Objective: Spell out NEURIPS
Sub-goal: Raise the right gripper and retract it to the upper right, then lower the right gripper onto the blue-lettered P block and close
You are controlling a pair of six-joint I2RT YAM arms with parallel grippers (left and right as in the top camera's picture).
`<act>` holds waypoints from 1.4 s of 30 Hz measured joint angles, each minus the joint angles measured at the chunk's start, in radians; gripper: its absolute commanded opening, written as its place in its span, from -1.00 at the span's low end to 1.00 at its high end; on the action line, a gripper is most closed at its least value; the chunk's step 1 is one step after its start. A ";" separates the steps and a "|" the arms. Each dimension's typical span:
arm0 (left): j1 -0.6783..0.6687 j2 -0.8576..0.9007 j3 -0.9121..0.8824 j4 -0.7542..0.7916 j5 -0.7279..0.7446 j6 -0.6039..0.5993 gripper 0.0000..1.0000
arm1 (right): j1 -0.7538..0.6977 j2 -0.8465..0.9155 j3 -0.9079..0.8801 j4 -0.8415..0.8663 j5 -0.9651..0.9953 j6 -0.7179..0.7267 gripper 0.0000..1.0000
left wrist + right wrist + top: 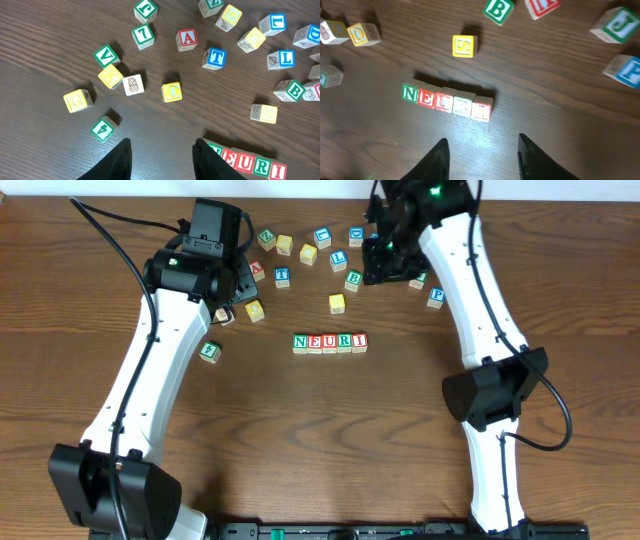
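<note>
Wooden NEURI row (330, 342) on bench (300, 440); yellow S cube (464, 46) near row, P cube (626, 71) well apart. Left fingers (120, 162) spread, empty; right fingers (437, 162) spread, empty.

Cube row (330, 342) reads NEURI. Loose: yellow S cube (463, 46), blue P cube (625, 71), green B cube (497, 10), red A cube (187, 39), blue T cube (215, 57), green 4 cube (104, 128).

five cubes in a row (330, 342) (neuri), some twenty loose cubes (282, 276), two robot arms (150, 380)
</note>
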 measured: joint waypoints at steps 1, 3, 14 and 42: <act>0.000 0.000 0.000 -0.003 0.000 0.000 -0.21 | -0.002 0.000 0.012 -0.005 0.000 0.000 -0.14; 0.000 0.000 0.000 -0.004 0.000 0.000 -0.21 | -0.014 0.000 0.031 -0.005 0.000 0.000 -0.12; 0.000 0.000 0.000 -0.004 -0.001 0.000 -0.21 | -0.038 0.000 0.035 0.093 0.078 0.038 0.10; 0.001 0.000 0.000 -0.004 -0.057 0.060 0.09 | -0.208 0.000 -0.238 0.156 0.206 0.199 0.28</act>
